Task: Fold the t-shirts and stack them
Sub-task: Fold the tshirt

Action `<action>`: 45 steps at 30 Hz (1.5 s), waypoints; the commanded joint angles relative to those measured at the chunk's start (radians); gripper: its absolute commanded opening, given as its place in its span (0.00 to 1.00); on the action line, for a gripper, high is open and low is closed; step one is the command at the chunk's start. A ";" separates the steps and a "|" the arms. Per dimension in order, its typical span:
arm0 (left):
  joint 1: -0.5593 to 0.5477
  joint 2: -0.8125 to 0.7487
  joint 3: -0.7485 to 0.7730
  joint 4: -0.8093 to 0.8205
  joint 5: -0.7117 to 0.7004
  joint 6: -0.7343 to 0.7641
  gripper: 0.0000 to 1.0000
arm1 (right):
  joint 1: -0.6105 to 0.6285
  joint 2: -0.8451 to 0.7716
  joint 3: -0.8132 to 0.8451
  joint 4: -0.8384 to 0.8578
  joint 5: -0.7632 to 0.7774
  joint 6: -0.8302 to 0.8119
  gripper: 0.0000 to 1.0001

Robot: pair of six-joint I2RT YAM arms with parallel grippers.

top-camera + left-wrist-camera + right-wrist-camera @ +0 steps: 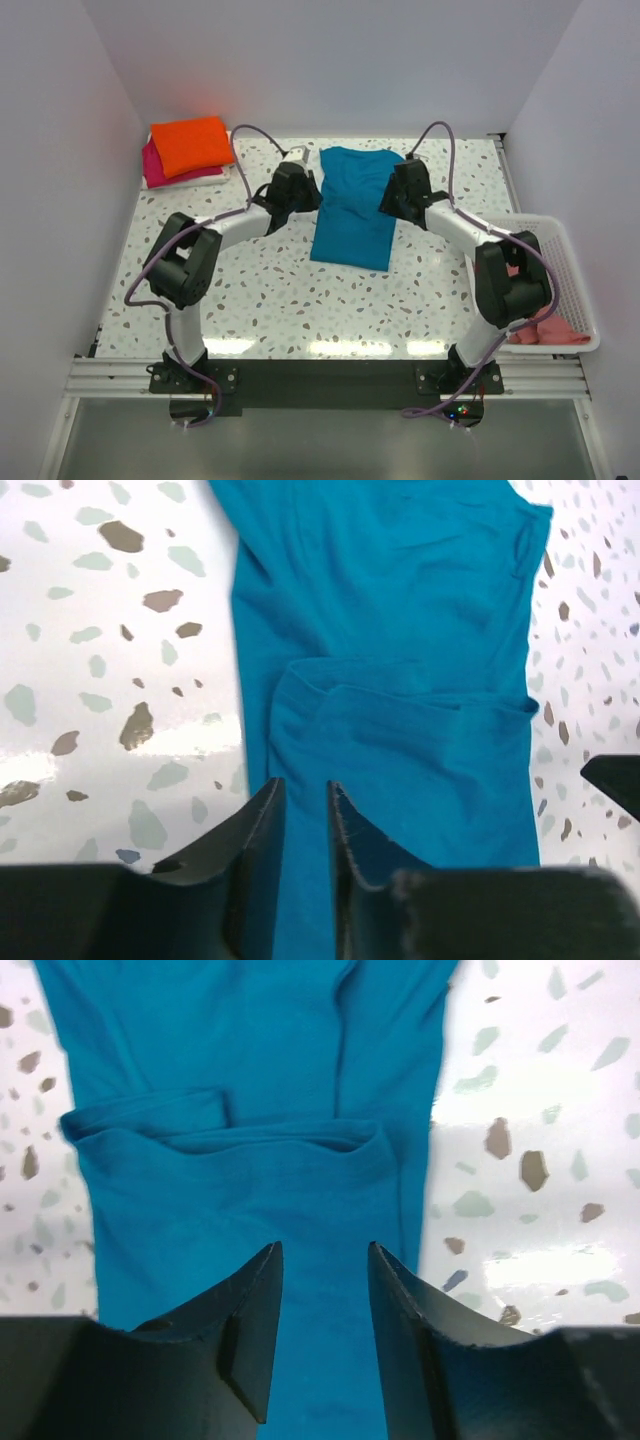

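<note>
Folding looks to be the step in hand. The teal t-shirt (352, 210) lies flat at mid-surface, a little toward 12 o'clock from the arm bases, narrowed to a long strip with its sleeves turned in. A crosswise fold seems to be what it lacks.

The left gripper (303, 795) sits over the strip's 9 o'clock edge with its jaws a narrow slit apart. The right gripper (324, 1260) sits over the 3 o'clock side, jaws wider apart. Neither shows cloth pinched between its fingers.

To do the fold well, both should probably pinch the same end at matching corners and take up every layer. They would then lift only enough to clear the cloth below and carry that end over level, so the edges meet without skew. Uneven height or pace between the arms would likely twist the soft strip.

The speckled terrazzo surface (250, 290) is glossy, so the cloth may slide if dragged. At 10 o'clock a folded orange t-shirt (192, 143) rests on a magenta t-shirt (160, 172), the likely place for the stack. At 4 o'clock a white mesh basket (565, 235) holds a salmon t-shirt (545, 332). Plain white walls (60, 150) close in the sides and back.
</note>
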 commanded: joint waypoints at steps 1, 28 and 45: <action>-0.037 -0.030 -0.021 0.078 0.048 -0.002 0.25 | 0.044 -0.048 -0.017 0.025 -0.021 -0.016 0.41; 0.037 0.348 0.252 0.048 0.105 0.042 0.21 | -0.100 0.346 0.254 -0.011 -0.185 -0.007 0.35; 0.012 -0.095 -0.295 0.006 -0.052 -0.127 0.20 | 0.065 0.049 -0.127 0.001 -0.174 -0.006 0.35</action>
